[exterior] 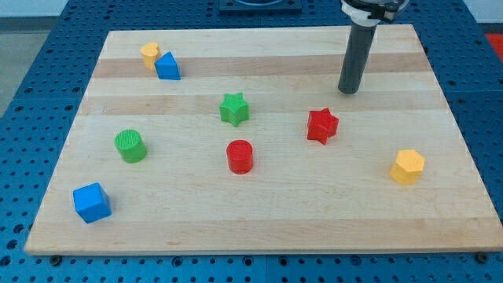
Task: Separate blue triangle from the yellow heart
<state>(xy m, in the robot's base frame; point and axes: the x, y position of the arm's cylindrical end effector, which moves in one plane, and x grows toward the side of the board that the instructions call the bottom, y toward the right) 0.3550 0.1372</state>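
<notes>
The blue triangle (167, 67) sits near the view's top left of the wooden board (259, 220). The yellow heart (150, 55) touches it on its upper left side. My tip (348, 90) rests on the board at the view's upper right, far to the right of both blocks and above the red star (322, 126).
A green star (234, 109) lies at the centre, a red cylinder (240, 156) below it, a green cylinder (130, 146) at the left, a blue cube (92, 202) at the bottom left, a yellow hexagon (407, 167) at the right.
</notes>
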